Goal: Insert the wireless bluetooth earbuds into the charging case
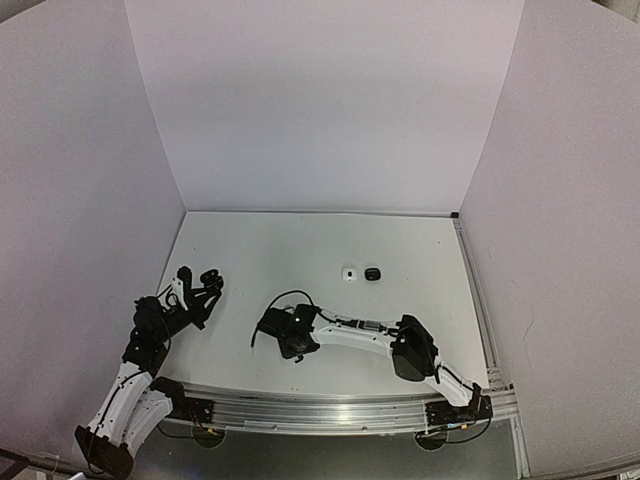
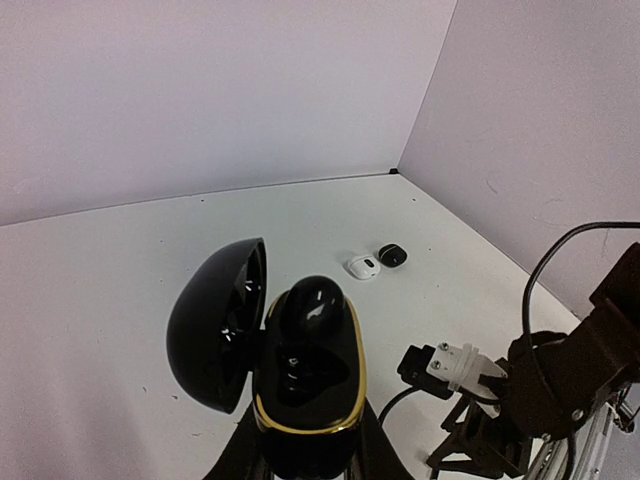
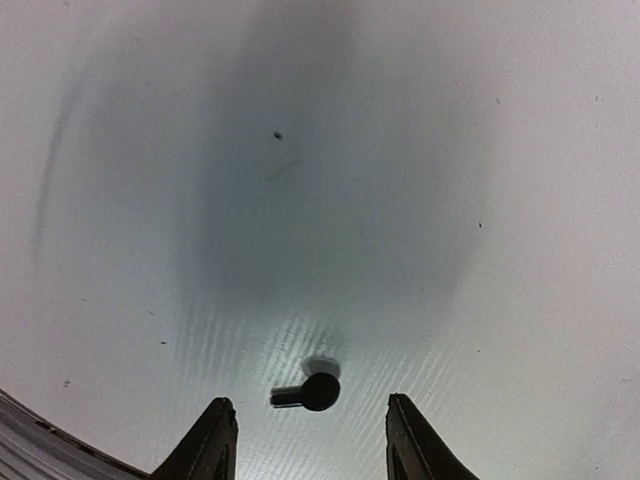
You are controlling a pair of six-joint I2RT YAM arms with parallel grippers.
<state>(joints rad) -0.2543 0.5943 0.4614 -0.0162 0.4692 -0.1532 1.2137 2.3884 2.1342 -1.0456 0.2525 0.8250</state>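
Now, tiny black earbud [image 3: 310,392], round head, short stem, between right jaws

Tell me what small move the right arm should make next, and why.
Probably lower the right gripper and close on the black earbud: it lies on the table between the open jaws, untouched, while the left gripper holds the open charging case.

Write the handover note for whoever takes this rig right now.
Left end effector: shut on the open black charging case.
Right end effector: open, over a loose black earbud on the table, not gripping.
Done: one seated earbud appears in the case's far slot.
Left: grasp the loose earbud and seat it in the near slot.
A small white case and small black case lie farther back.
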